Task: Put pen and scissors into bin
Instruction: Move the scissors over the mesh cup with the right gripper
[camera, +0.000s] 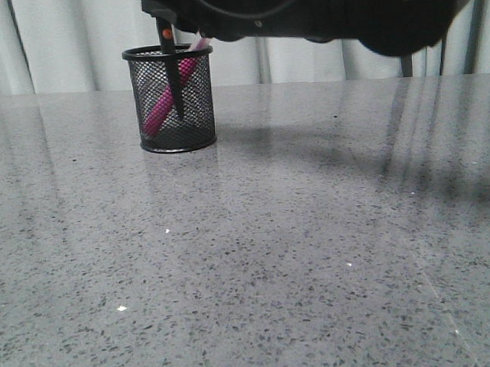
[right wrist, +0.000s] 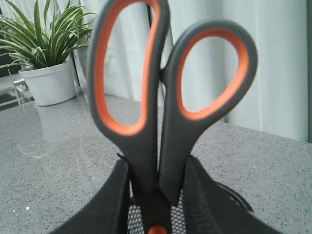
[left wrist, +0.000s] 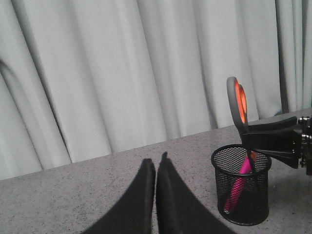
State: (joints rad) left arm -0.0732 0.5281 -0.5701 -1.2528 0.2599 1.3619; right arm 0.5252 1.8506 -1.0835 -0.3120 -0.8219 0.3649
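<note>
My right gripper (right wrist: pixel 157 195) pinches the dark-grey, orange-looped scissors (right wrist: pixel 165 97), blades down inside the black wire-mesh cylindrical bin (camera: pixel 170 99) at eleven o'clock on the grey speckled table (camera: pixel 249 257). The slim magenta pen (camera: pixel 168 97) leans inside. My left gripper (left wrist: pixel 156 168) is pressed together.

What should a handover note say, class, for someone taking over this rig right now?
Right gripper: shut on the grey-and-orange-handled scissors, blades down inside the black wire-mesh cup, handles above its rim.
Left gripper: shut, empty, away from the cup.
Magenta-pink pen: in the cup, leaning.
Done: pen binned. Scissors not yet released.
Left: open the right gripper, then probably lift that arm clear.
</note>
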